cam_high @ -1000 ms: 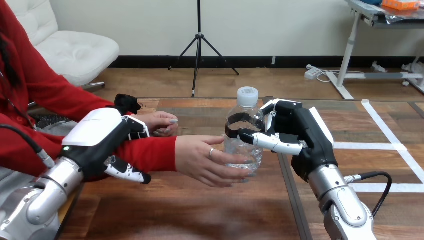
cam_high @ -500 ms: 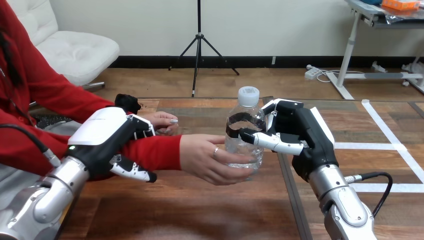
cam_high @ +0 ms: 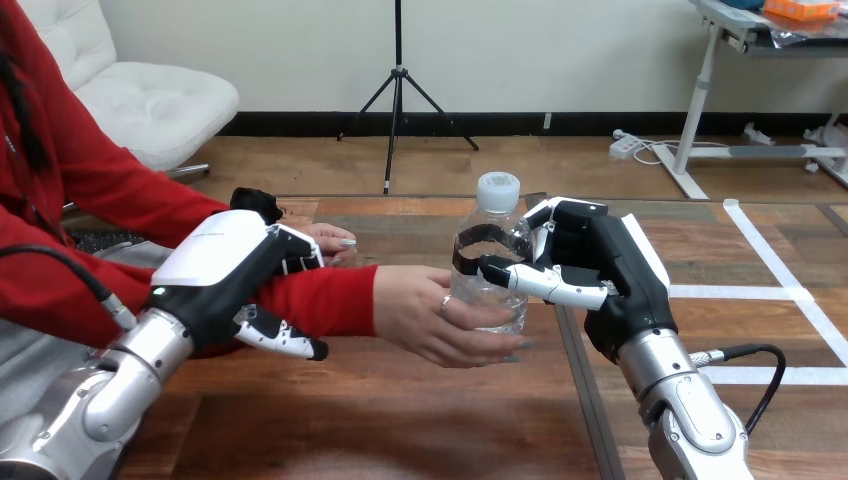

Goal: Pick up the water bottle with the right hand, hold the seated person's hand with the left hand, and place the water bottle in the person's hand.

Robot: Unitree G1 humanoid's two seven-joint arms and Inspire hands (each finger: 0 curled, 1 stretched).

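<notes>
A clear plastic water bottle (cam_high: 489, 262), ribbed, softly rounded and topped with a white screw cap (cam_high: 497, 190), stands upright near the middle of the brown wooden desk (cam_high: 400, 420). The robot's right hand (cam_high: 600, 265) sits at 3 o'clock of it, glossy black with white shells. Its fingers (cam_high: 478, 242) wrap round the far side and its thumb crosses the front, so the water bottle is firmly clasped. At 7 o'clock of the bottle, the person's hand (cam_high: 435, 318) reaches out of a red sleeve and cups the base, with fingertips under its lower edge. I cannot tell whether the base touches the desk. At 9 o'clock of that hand, the robot's left hand (cam_high: 225, 268) lies over the red-sleeved forearm (cam_high: 320, 300). Its fingers (cam_high: 297, 252) arch over the far side and its thumb runs along the near side, closing round the forearm. The person's other hand (cam_high: 332, 240) rests on the desk just beyond, at 12 o'clock of the left hand. A dark seam (cam_high: 575, 370) runs through the grained boards just beside the bottle at 4 o'clock. White tape lines (cam_high: 790, 292) cross the matt wood well to 3 o'clock. The near desk toward 6 o'clock is bare, open wood, and the far edge lies close behind the cap at 12 o'clock.
</notes>
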